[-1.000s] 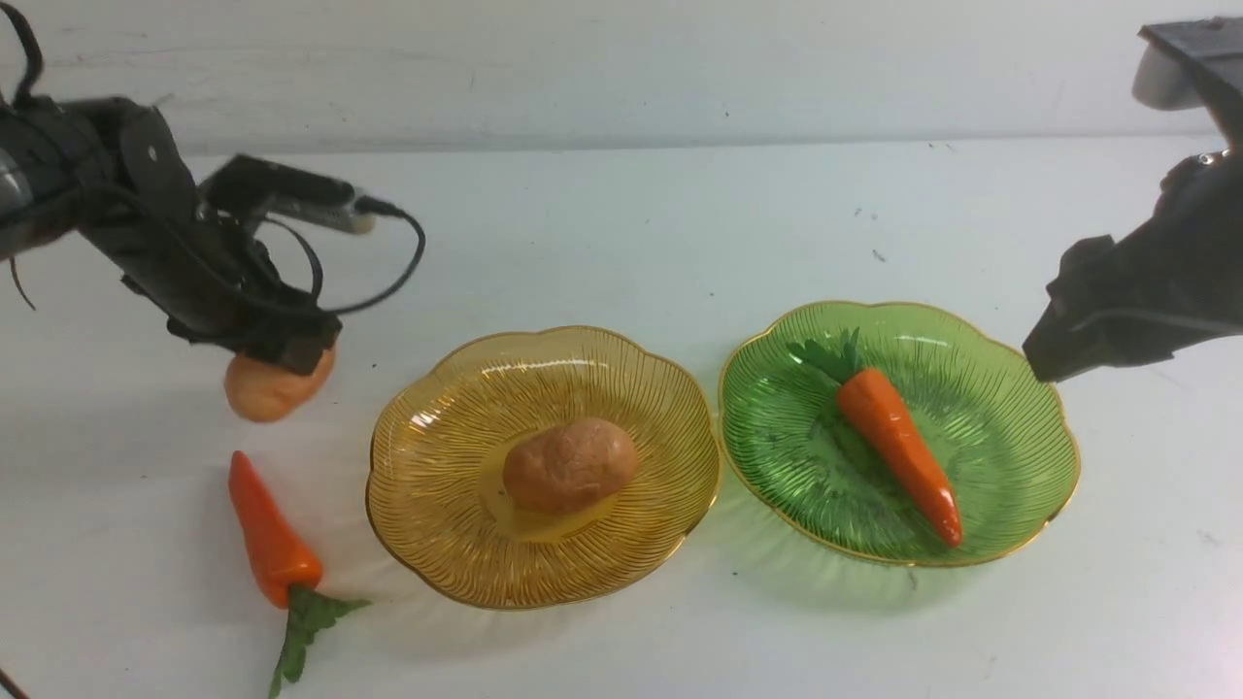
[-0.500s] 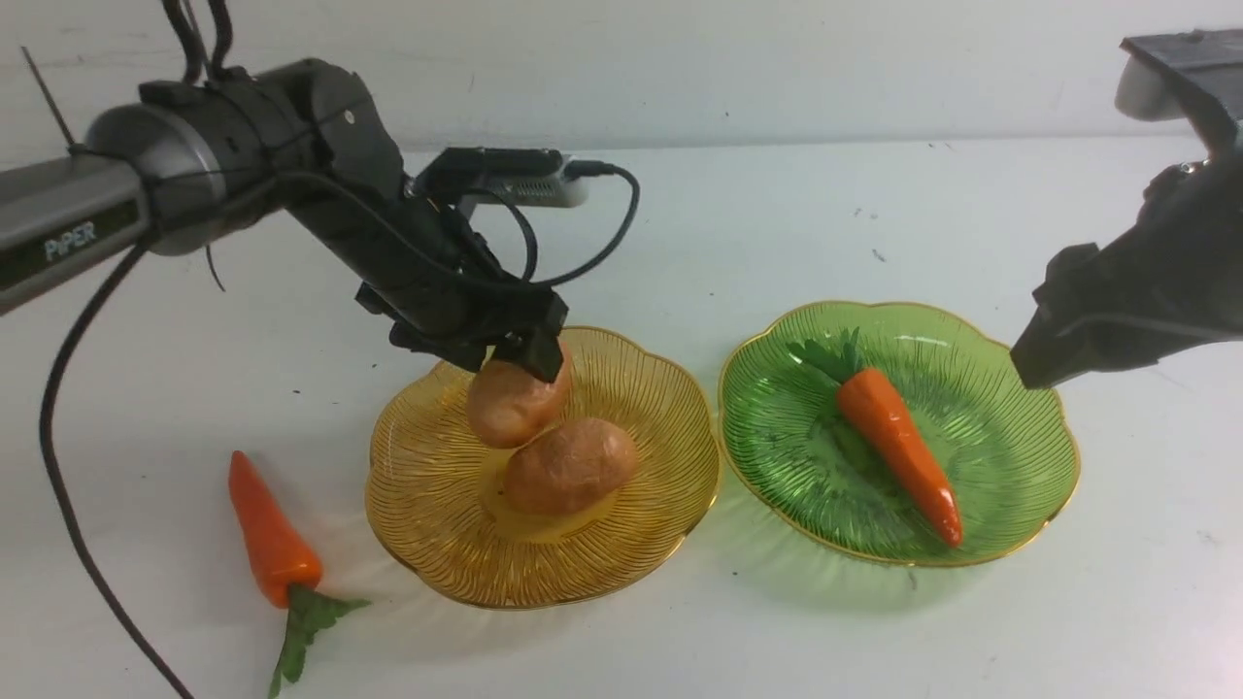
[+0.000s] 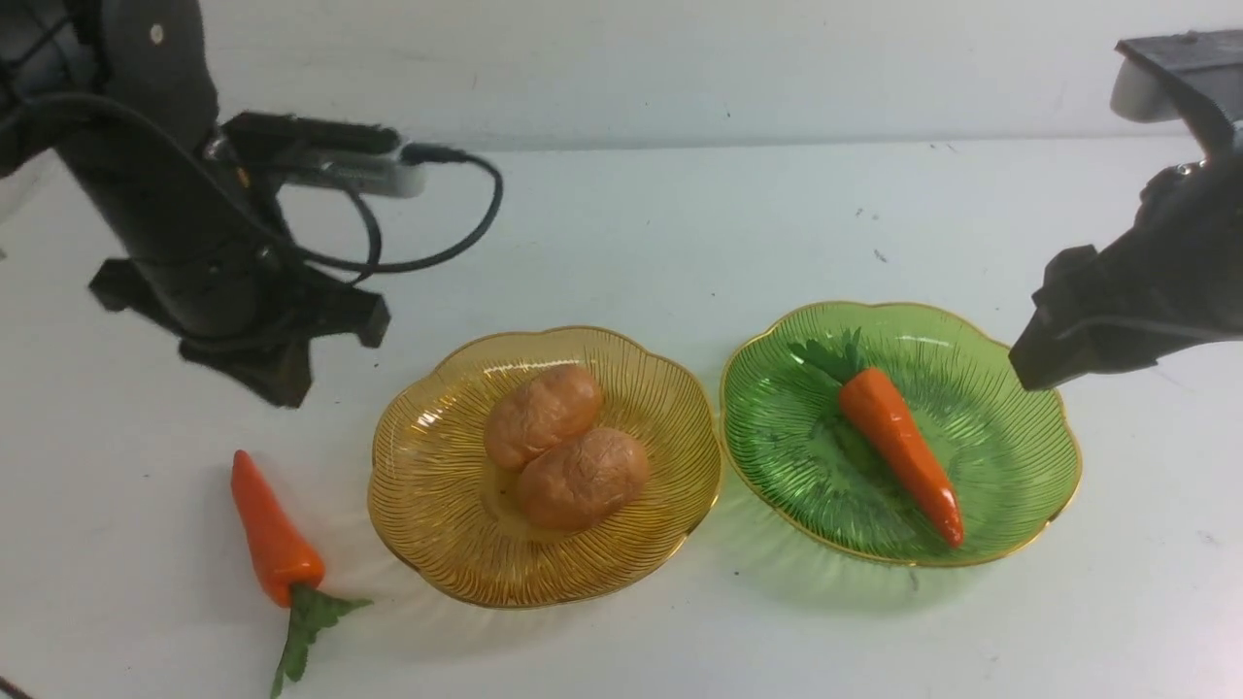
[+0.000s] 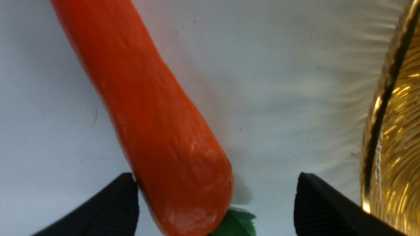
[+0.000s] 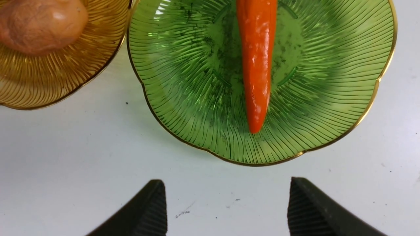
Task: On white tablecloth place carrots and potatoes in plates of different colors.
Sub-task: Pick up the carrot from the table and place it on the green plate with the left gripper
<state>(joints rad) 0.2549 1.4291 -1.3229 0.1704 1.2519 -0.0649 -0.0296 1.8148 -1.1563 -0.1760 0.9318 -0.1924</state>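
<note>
On the white tablecloth (image 3: 621, 223) we see potatoes (image 3: 581, 478) in the amber plate (image 3: 427, 490); left gripper (image 4: 214, 175), right gripper (image 5: 225, 181) fingers spread, empty.

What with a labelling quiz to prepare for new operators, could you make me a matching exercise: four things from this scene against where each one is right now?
Things
1. potatoes
2. longer carrot
3. shorter carrot
4. left gripper

Places
A. lying on the white tablecloth, on the robot's left of the amber plate
B. in the green plate
C. side by side in the amber plate
D. raised above the tablecloth near the shorter carrot, jaws open and empty

Pairs: 1-C, 2-B, 3-A, 4-D
</note>
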